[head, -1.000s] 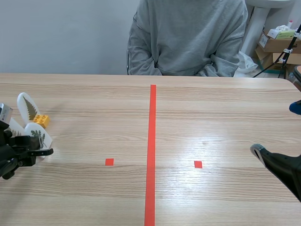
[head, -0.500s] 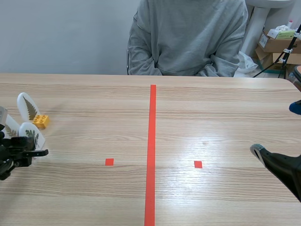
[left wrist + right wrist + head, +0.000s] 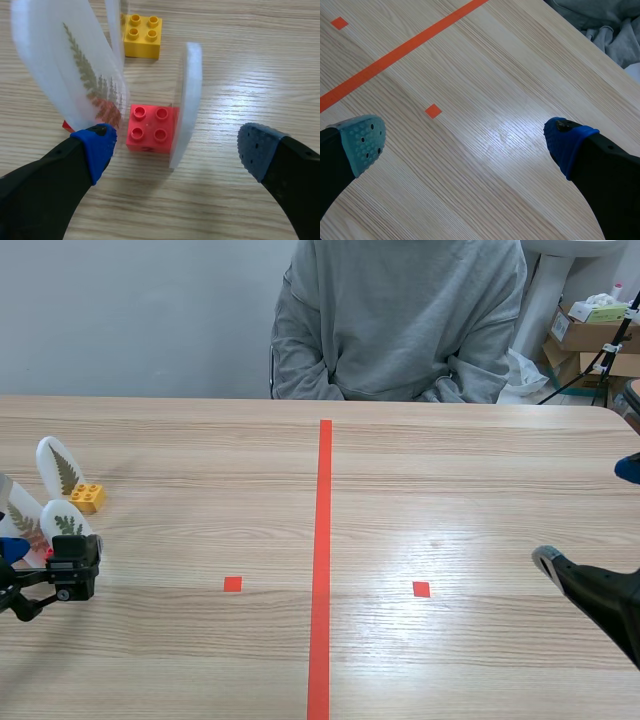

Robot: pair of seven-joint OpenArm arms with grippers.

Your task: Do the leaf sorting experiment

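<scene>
Left gripper [image 3: 175,150] is wide open and holding nothing, straddling the red brick [image 3: 150,127] at the scene's far left, mid-height; its blue pad [image 3: 96,149] looks to touch the fern card [image 3: 75,75], so we'd centre on the edge-on card [image 3: 187,100]; pinch its flat faces gently; lift straight up.

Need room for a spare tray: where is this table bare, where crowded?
Bare: the wooden table either side of the orange-red tape line, up to the right hand. Crowded: the left edge: white oval fern-leaf cards, a yellow toy brick and a red toy brick by the left hand.
</scene>
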